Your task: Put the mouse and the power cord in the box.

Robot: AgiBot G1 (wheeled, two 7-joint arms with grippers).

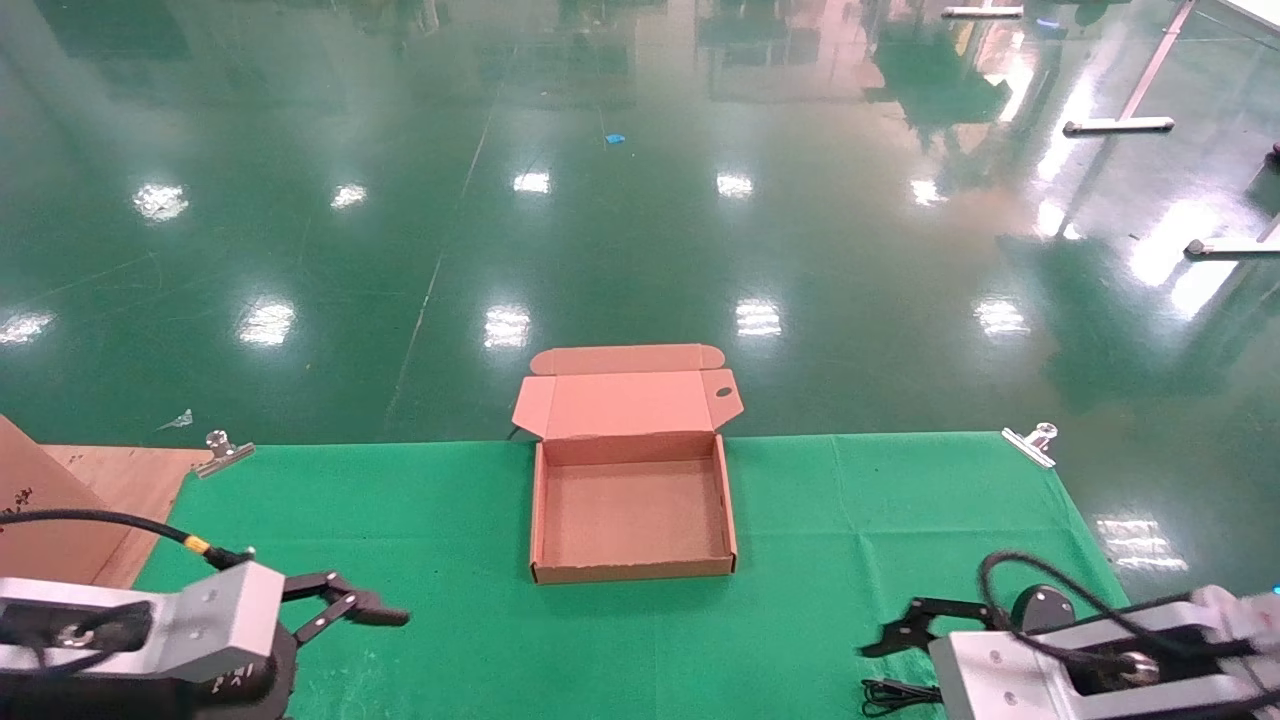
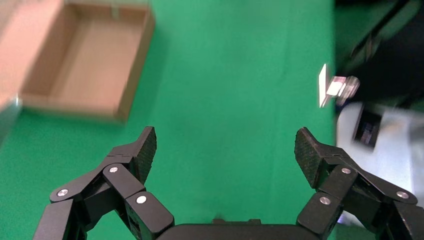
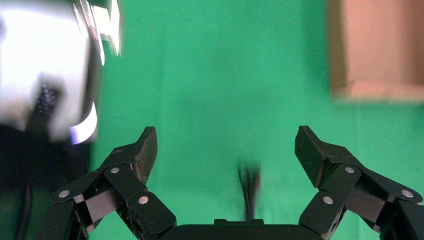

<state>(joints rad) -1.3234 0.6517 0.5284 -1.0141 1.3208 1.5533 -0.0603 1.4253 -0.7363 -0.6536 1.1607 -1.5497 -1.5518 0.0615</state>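
Note:
The box point(image 1: 632, 515) stands open and empty at the middle of the green cloth, its lid folded back; it also shows in the left wrist view point(image 2: 85, 60) and the right wrist view point(image 3: 376, 50). The mouse point(image 1: 1041, 606) lies at the near right, partly behind my right arm's cable. Part of the power cord point(image 1: 893, 694) shows at the front edge beside my right arm, and as a blurred dark bundle point(image 3: 248, 186) under the right gripper. My right gripper point(image 1: 890, 628) point(image 3: 225, 142) is open above the cloth. My left gripper point(image 1: 365, 600) point(image 2: 225, 142) is open at the near left, holding nothing.
Metal clips point(image 1: 225, 452) point(image 1: 1032, 443) pin the green cloth point(image 1: 420, 540) at its far corners. A brown cardboard piece point(image 1: 40, 500) sits on the wooden table at the far left. Glossy green floor lies beyond the table's far edge.

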